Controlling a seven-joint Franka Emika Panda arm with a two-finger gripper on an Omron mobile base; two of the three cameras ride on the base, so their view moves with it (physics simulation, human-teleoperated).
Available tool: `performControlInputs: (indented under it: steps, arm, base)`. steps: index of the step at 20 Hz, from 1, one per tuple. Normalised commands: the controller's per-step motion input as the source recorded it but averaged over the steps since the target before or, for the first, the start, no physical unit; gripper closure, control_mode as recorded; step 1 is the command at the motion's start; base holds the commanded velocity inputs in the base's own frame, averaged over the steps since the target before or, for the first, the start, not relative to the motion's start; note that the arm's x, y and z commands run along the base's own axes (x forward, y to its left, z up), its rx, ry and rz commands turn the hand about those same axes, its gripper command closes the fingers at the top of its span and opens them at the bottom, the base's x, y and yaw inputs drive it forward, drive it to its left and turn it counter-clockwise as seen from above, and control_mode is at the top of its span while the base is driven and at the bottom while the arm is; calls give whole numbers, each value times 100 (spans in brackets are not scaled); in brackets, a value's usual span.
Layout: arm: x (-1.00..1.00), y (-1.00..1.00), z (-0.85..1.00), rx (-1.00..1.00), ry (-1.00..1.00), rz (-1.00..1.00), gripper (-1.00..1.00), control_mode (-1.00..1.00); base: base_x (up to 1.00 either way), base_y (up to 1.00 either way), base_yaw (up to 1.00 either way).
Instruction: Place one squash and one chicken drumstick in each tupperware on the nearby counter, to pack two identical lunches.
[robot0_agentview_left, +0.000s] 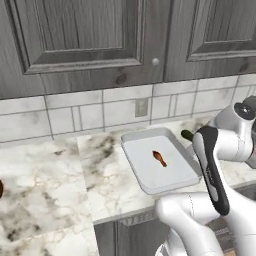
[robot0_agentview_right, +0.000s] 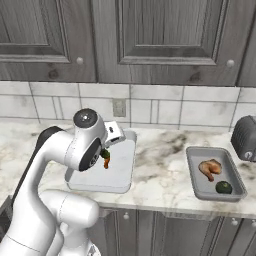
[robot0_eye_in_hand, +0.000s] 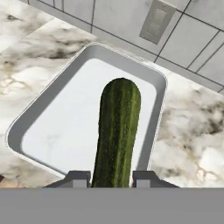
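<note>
Pale tray (robot0_agentview_right: 122, 181) on the left holds a slim drumstick (robot0_agentview_left: 159, 158); above it the gripper (robot0_eye_in_hand: 112, 177) pinches the long squash (robot0_eye_in_hand: 117, 131) by one end. It looks stiff, light, bumpy-skinned, likely to swing. Grey tray (robot0_agentview_right: 192, 172), right, is packed.

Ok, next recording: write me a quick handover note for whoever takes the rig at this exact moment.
End effector: shut on the slim squash, held above the pale tupperware.
Pale tupperware: slim drumstick already lies inside; no squash in it yet.
Grey tupperware, to the right on the counter: plump drumstick and round squash both inside, so that lunch looks packed.
Left to do: lower and release the slim squash into the pale tupperware, then withdraw.
</note>
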Motion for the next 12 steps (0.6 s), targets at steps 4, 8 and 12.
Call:
performControlInputs:
  steps: [4,8,12]
  arm:
    - [0,0,0,0,0,0,100,100]
    - [0,2,-28,0,0,0,100,-100]
    - [2,0,-63,-3,0,-21,100,-100]
  base:
    - [65,8,9]
    - [11,6,2]
    - [0,0,0]
